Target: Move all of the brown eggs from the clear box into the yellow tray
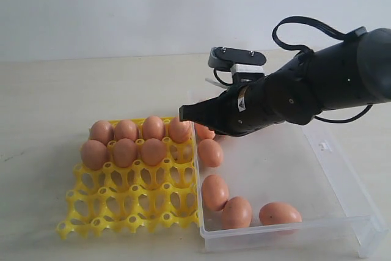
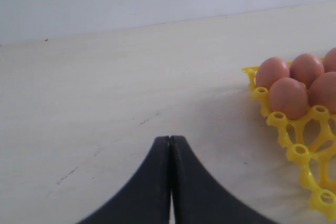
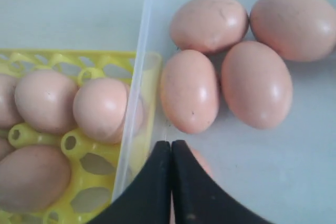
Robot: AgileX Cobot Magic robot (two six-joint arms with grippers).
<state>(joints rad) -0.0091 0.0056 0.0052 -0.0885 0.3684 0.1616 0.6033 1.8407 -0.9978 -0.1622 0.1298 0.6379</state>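
The yellow tray point(image 1: 122, 207) lies on the left with several brown eggs point(image 1: 126, 145) filling its far cups. Beside it on the right is the clear box point(image 1: 342, 178), which holds several brown eggs point(image 1: 215, 192) along its left wall and front. My right gripper point(image 1: 185, 112) hovers shut and empty over the box's left wall, near the tray's far right corner. In the right wrist view its shut tips point(image 3: 171, 144) sit just inside the box wall point(image 3: 137, 82), close to loose eggs point(image 3: 189, 90), with one egg point(image 3: 203, 162) partly hidden beneath them. My left gripper point(image 2: 169, 139) is shut over bare table.
The tray corner point(image 2: 300, 153) with eggs point(image 2: 287, 97) lies off to one side of the left gripper. A pale wooden tabletop point(image 1: 73, 90) surrounds both containers, with a white wall behind. The right arm's black body point(image 1: 317, 90) spans the box's far side.
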